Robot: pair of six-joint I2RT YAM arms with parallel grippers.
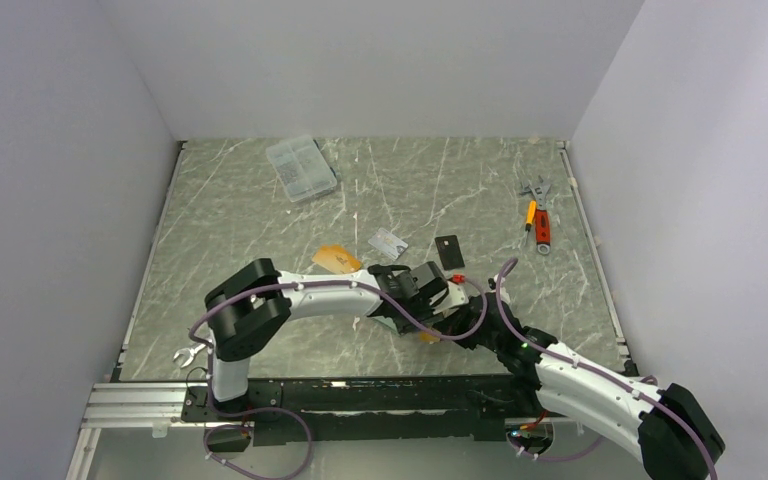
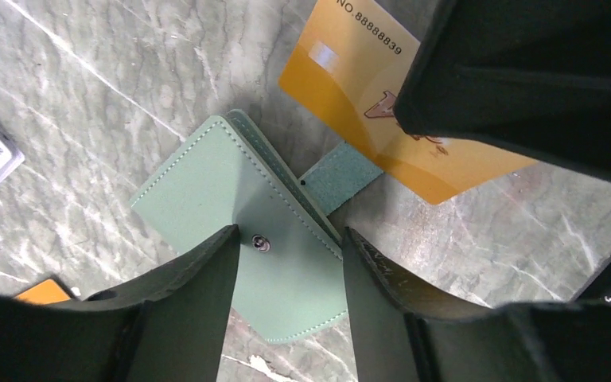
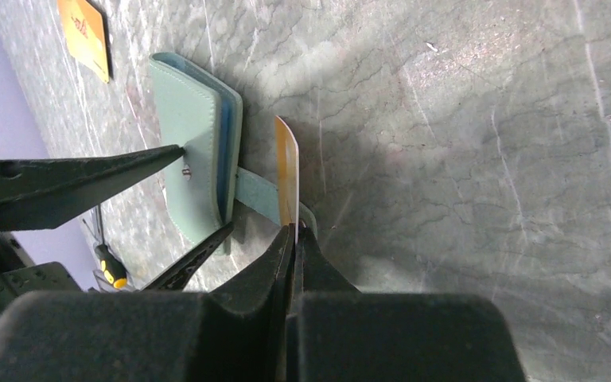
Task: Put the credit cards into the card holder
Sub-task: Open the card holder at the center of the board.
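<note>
Two claws meet near the middle of the surface (image 1: 240, 215), a little toward its near edge, where the card holder (image 2: 207, 183) lies closed and flat. Its grey-green face is up, light blue layers show along one side, and its snap tab (image 2: 340, 177) sticks out loose.

The left claw (image 2: 290, 239) stands over the holder with its fingers parted and nothing pinched between them. One tip sits on the face right by the metal snap (image 2: 261, 243), and the other is at the edge next to the tab.

The right claw (image 3: 294, 235) is clenched tight on an orange-gold card (image 3: 286, 159), gripping it by one short end. The card stands on edge just beside the holder, over the tab and not inside the holder.

A second orange card (image 1: 336, 259) lies flat on the surface beyond the left arm, and the silvery card (image 1: 388, 241) lies just to its right. Both are apart from the holder.

A flat black square (image 1: 449, 250) rests right of the silvery card. A clear compartment box (image 1: 301, 168) sits near the far edge, left of centre. A wrench and an orange-handled screwdriver (image 1: 537, 225) lie close to the right edge.
</note>
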